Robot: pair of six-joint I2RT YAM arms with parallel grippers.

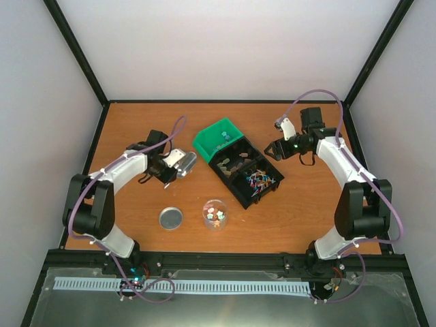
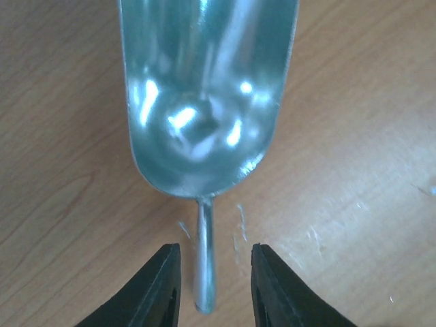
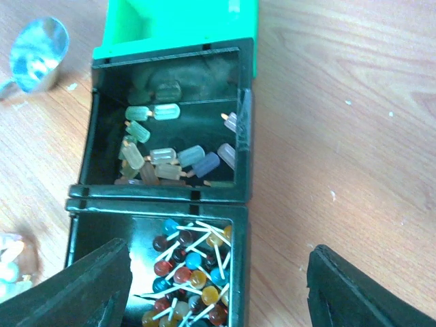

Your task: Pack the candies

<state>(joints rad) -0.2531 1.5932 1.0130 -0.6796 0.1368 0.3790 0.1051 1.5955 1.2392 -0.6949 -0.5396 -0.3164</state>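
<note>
your left hand (image 2: 214, 249) open, scoop handle (image 2: 204, 238) loose between its fingers (image 2: 160, 293), your right hand (image 3: 221, 272) wide open over black bins (image 3: 160, 194), candies (image 1: 215, 216) in clear cup (image 1: 214, 202), lower centre of top view

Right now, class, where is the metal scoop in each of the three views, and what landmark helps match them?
Top external: the metal scoop lies left of centre, left of the green bin.
Left wrist: the metal scoop fills the upper middle, handle pointing down.
Right wrist: the metal scoop sits in the top left corner.
Shared landmark: the wooden table under it in all three views.
</note>
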